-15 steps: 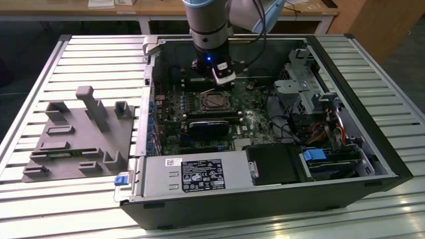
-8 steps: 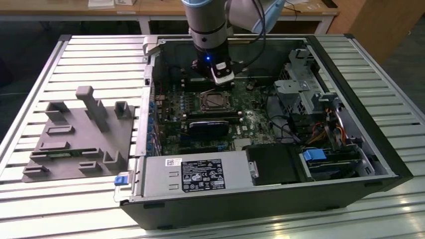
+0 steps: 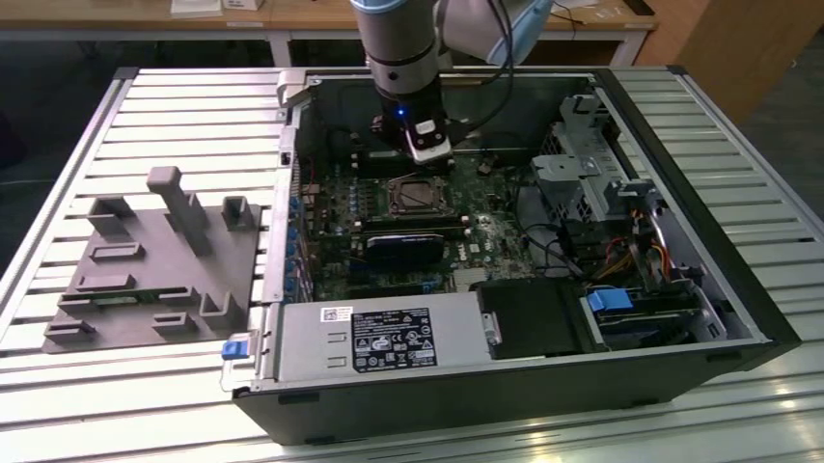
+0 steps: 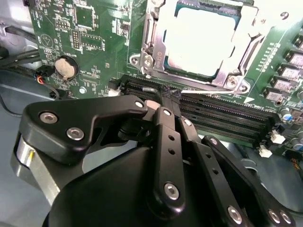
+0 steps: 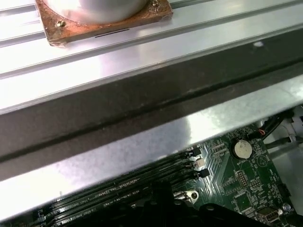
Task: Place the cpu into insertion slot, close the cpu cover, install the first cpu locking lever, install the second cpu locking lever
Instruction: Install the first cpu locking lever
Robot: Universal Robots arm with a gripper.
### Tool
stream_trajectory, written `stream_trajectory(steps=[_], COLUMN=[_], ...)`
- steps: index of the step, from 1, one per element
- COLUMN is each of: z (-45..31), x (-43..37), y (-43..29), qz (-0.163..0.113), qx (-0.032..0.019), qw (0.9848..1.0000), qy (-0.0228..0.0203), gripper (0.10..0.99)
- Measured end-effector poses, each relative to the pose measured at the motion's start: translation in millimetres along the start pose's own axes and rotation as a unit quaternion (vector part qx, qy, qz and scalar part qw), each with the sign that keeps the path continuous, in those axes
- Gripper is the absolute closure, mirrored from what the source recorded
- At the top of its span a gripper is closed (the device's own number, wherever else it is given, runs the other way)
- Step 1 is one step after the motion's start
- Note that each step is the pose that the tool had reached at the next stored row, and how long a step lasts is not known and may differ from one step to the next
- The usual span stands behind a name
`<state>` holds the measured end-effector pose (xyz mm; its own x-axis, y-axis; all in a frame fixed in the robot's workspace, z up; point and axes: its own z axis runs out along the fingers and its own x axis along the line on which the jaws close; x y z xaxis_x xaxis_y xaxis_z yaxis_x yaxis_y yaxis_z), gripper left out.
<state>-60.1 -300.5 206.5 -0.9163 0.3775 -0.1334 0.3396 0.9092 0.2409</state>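
Closest, my gripper is pinched together on nothing just beside the insertion slot, cpu seated under the cpu cover, so I judge a slow, square press best.

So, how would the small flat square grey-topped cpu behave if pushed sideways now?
The grey-topped cpu likely wouldn't slide: the thin silvery cpu cover frames its edges. Its flat metal top looks rigid and smooth, probably slippery to grip.

One cpu, one cpu cover, one coin battery, one grey power supply box.
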Motion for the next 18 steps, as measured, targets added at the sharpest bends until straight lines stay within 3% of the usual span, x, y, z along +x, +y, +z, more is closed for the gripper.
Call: stream_trajectory(steps=[18], z=[3.5], x=[5.3], y=[1.1], qz=[0.029], qx=[0.007], qw=[0.9995], qy=[-0.0114], gripper=[0.984])
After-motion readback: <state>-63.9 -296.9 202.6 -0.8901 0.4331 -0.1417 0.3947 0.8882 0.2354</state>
